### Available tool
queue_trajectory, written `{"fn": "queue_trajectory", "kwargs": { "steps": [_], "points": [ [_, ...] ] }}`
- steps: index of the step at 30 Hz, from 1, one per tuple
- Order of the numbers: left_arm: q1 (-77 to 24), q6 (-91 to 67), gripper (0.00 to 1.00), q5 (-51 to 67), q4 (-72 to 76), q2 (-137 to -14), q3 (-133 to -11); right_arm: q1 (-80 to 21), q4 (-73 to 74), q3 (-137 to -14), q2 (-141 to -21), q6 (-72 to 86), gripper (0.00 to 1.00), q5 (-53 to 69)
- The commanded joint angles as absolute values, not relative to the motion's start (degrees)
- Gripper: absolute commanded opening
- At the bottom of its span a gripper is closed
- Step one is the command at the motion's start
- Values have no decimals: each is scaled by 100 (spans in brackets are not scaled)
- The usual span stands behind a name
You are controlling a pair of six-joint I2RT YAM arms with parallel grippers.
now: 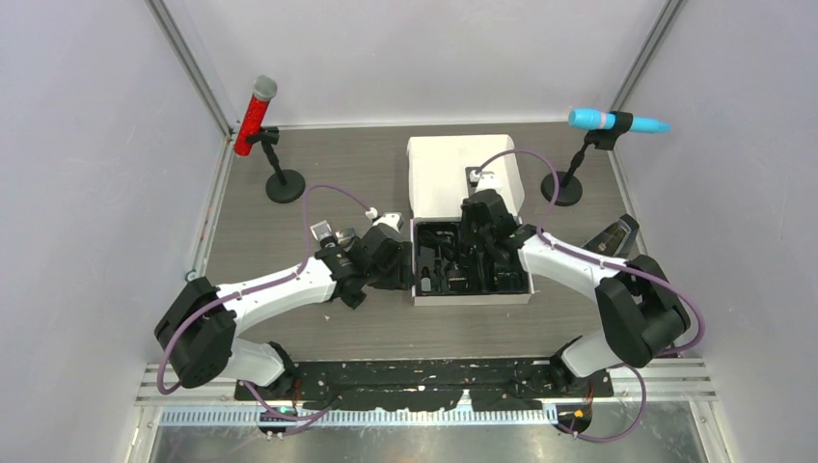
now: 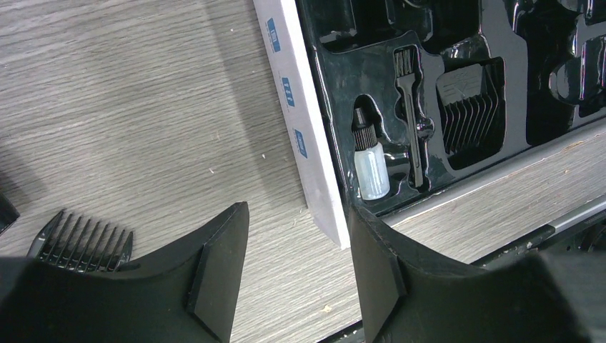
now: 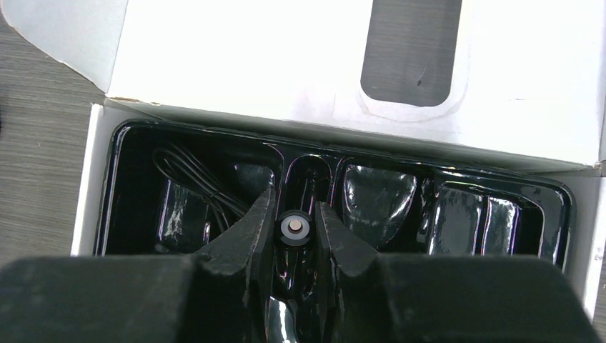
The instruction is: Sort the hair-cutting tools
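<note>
The slim black hair clipper (image 3: pixel 294 227) lies in the middle slot of the black tray, its round silver end facing the camera. My right gripper (image 3: pixel 294 205) is shut on it, low over the tray; in the top view it (image 1: pixel 479 241) is above the tray's middle. A black comb attachment (image 2: pixel 86 239) lies on the table to the left of my left gripper (image 2: pixel 296 214). That gripper is open and empty, just outside the white box's near left corner (image 2: pixel 325 214). Another comb attachment (image 2: pixel 472 107) sits in a tray slot.
The white box (image 1: pixel 421 295) holds a black moulded tray (image 3: pixel 114 193); its lid (image 1: pixel 439 174) lies open behind. A brush (image 2: pixel 409 100) and small oil bottle (image 2: pixel 370 168) sit in the tray. A red microphone (image 1: pixel 256 116) stands back left, a blue one (image 1: pixel 613 121) back right. A dark object (image 1: pixel 613 234) lies to the right.
</note>
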State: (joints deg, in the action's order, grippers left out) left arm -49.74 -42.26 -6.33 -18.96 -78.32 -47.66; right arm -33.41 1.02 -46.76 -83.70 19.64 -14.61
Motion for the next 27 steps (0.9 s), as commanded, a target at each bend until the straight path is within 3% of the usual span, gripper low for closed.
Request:
{"fn": "queue_trajectory", "kwargs": {
  "steps": [1,8,13,16,23,27],
  "points": [
    [-4948,-4294,56,-580,-1872,-7801,-4941,-3331,187,-5023,-8463,2033,19,-1385],
    [-4940,-4296,55,-554,-1881,-7818,-4957,-3331,369,-5080,-8291,2020,49,-1390],
    [-4939,-4311,55,-523,-1890,-7841,-4974,-3331,505,-5098,-8061,1968,56,-1518],
    [-4939,-4331,55,-510,-1894,-7842,-4975,-3331,553,-5058,-7943,1940,53,-1616],
    [-4939,-4335,55,-510,-1907,-7833,-4972,-3332,739,-4927,-7746,2012,28,-1475],
    [-4939,-4342,55,-493,-1907,-7849,-4983,-3332,731,-4831,-7728,2072,20,-1322]
  ]
}}
